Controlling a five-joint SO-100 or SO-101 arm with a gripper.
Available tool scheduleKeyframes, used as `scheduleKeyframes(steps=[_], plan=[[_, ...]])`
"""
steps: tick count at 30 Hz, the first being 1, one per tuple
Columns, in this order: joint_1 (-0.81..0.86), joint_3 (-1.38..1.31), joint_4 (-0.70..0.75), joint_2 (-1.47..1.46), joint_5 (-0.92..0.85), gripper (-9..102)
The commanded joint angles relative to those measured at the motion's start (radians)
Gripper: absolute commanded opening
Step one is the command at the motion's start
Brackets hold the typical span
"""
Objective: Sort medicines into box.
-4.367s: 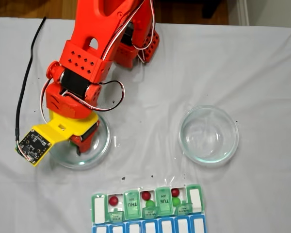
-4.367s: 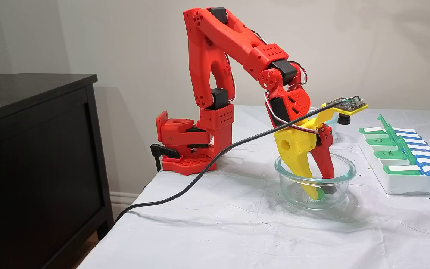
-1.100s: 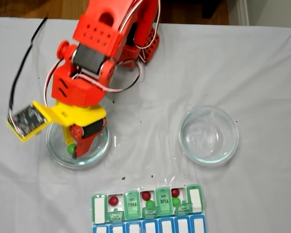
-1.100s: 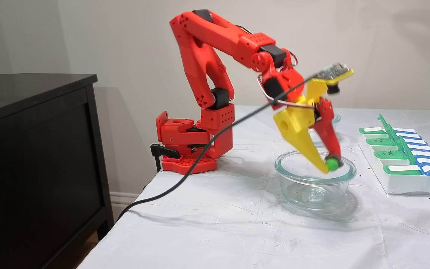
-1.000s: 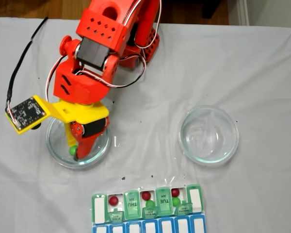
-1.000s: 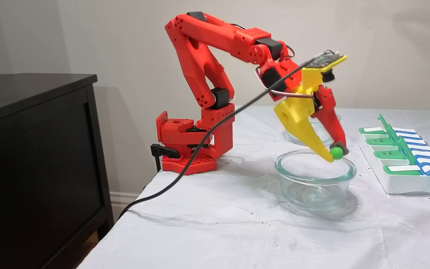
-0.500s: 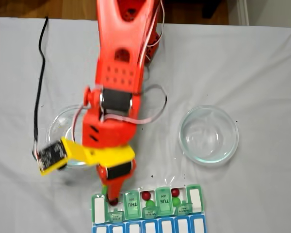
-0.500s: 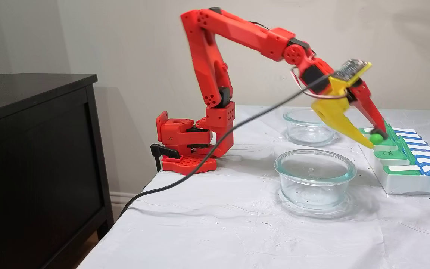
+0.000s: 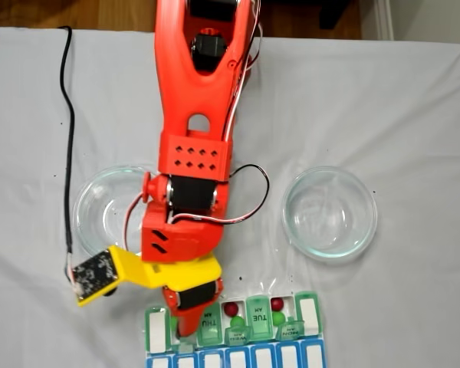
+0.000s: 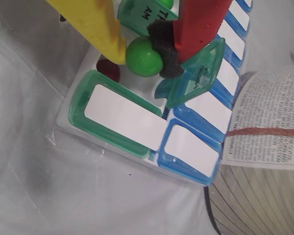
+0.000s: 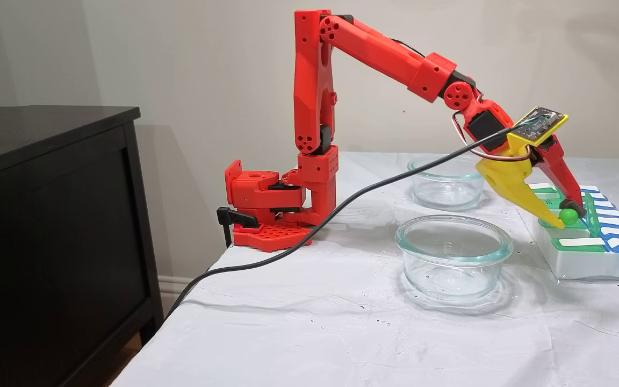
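My gripper (image 11: 567,215) is shut on a bright green medicine ball (image 10: 144,56), pinched between the yellow finger and the red finger's black pad. It hangs just above an open compartment of the box (image 10: 122,115), where a dark red ball (image 10: 108,70) lies beside a raised green lid (image 10: 198,73). In a fixed view from above, the gripper (image 9: 182,322) reaches over the left end of the box (image 9: 308,316). Further right, open compartments hold red balls (image 9: 231,309) and green balls (image 9: 237,323).
Two round glass dishes stand on the white cloth, one left (image 9: 107,215) and one right (image 9: 330,212) of the arm. A black cable (image 11: 342,209) trails off the table. A black cabinet (image 11: 46,215) stands beside it. A printed paper (image 10: 274,122) lies next to the box.
The gripper lifted the green ball out of the left glass dish and swung across to the box. In the last half second it has moved lower over the open compartment near the box's left end.
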Motion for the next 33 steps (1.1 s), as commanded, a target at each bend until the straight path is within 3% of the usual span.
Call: scheduleKeyframes(steps=[1,6,11,16,19,24,29,33], plan=[[-0.018,-0.098,-0.028,0.003,-0.025,6],[-0.003,-0.126,-0.011,-0.023,-0.006,25],[0.011,-0.146,0.032,0.005,0.009,28],[0.020,-0.164,0.112,0.121,0.049,19],[0.008,-0.179,0.207,0.238,0.084,0],[-0.086,-0.110,0.293,0.474,0.147,0],[-0.262,0.054,0.126,0.626,0.209,0],[-0.341,0.114,-0.117,0.515,0.238,0]])
